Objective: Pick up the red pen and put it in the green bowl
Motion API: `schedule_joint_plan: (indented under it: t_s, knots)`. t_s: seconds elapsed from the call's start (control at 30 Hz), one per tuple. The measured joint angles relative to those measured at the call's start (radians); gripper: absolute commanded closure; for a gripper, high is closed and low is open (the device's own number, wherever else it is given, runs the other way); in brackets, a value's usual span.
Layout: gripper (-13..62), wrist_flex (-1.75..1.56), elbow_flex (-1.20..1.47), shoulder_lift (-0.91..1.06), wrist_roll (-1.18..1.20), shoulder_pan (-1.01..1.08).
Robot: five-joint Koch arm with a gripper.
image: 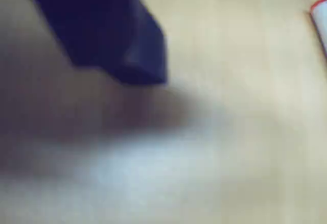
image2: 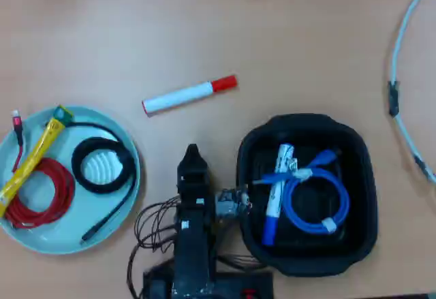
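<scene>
Tech A: Fingers [image2: 191, 152] status: only a single dark tip shows in the overhead view, pointing toward the top of the picture, but they are apart. In the wrist view a blurred dark blue wedge enters from the upper left; nothing is held in it.

Tech B: Location of the red pen [image2: 189, 95]?

Tech A: It lies flat on the tabletop [image2: 286, 33], beyond the tip and clear of it, slightly tilted, cap end toward the right in the overhead view. Cylindrical body, smooth white barrel, glossy red cap. The wrist view catches only a white sliver with a red rim at the right edge.

Tech B: And the green bowl [image2: 117, 225]?

Tech A: Lower left in the overhead view, well apart from the pen. Shallow, round, pale mint-teal, smooth finish. It contains a coiled red cable [image2: 48, 197], a coiled black cable [image2: 102, 166] and a flat yellow stick [image2: 30, 163] with a green tip.

Tech B: Other items?

Tech A: Black tray [image2: 351, 244], rounded-square, matte, at the right. Inside: a blue-capped white marker [image2: 276, 193] and a looped blue cable [image2: 327, 207]. Tabletop surface is light wood-toned and smooth.
</scene>
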Motion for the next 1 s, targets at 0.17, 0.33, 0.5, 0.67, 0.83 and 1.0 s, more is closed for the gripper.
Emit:
schedule_joint_plan:
  t_s: [0.17, 0.33, 0.5, 0.67, 0.83, 1.0]
  knots:
    - [7.6, 0.229, -0.264, 0.0, 0.054, -0.218]
    - [7.6, 0.267, -0.265, 0.0, 0.086, -0.219]
    - [7.6, 0.267, -0.265, 0.0, 0.086, -0.221]
    - [7.6, 0.33, -0.341, 0.0, 0.048, -0.222]
    - [7.6, 0.523, -0.589, -0.015, 0.044, -0.224]
    - [7.6, 0.649, -0.79, -0.176, 0.044, -0.238]
